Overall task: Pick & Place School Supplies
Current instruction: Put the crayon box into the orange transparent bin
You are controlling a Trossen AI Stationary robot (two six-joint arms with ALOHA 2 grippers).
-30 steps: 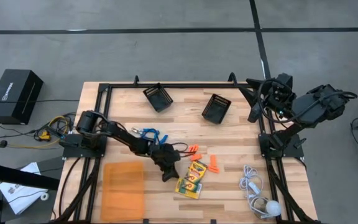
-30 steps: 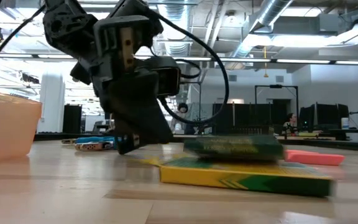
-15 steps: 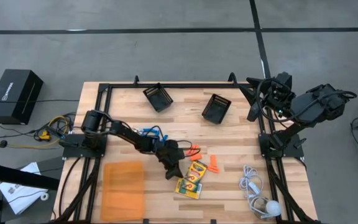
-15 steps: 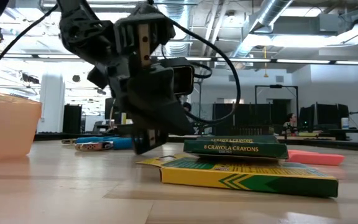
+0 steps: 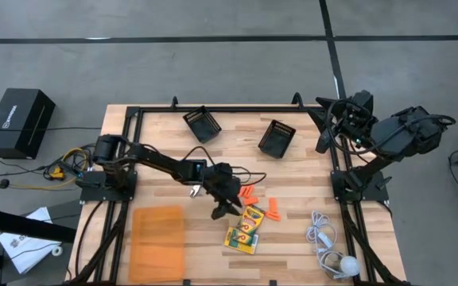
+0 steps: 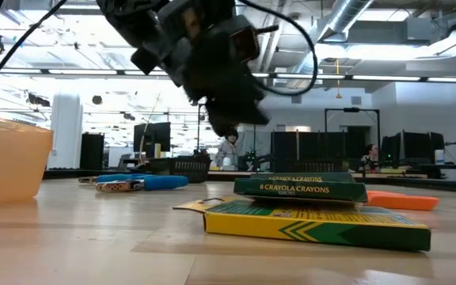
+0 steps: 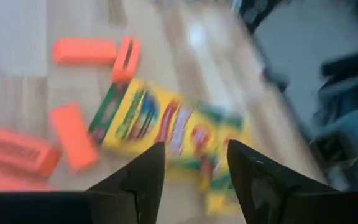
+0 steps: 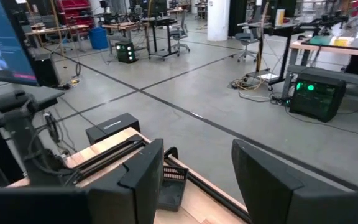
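Two crayon boxes (image 5: 243,229) lie on the table, the green one (image 6: 300,188) resting on the yellow one (image 6: 315,222). Orange pieces (image 5: 250,193) lie just beyond them, and the blue-handled pliers (image 6: 144,182) lie flat to the left, partly under the arm in the high view. My left gripper (image 5: 223,210) hangs open above the table just left of the boxes, with nothing between its fingers; its wrist view looks down on the boxes (image 7: 166,124). My right gripper (image 8: 191,168) is open, raised above the table's far right corner.
An orange tray (image 5: 157,242) sits at the near left. Two black mesh bins (image 5: 202,124) (image 5: 277,137) lie at the far side. A white cord with a bulb (image 5: 329,248) lies at the near right. Bare wood shows between the bins and the supplies.
My left gripper has risen from the tabletop and shifted toward the table's right edge, ending above and beside the crayon boxes. The boxes stay where they were.
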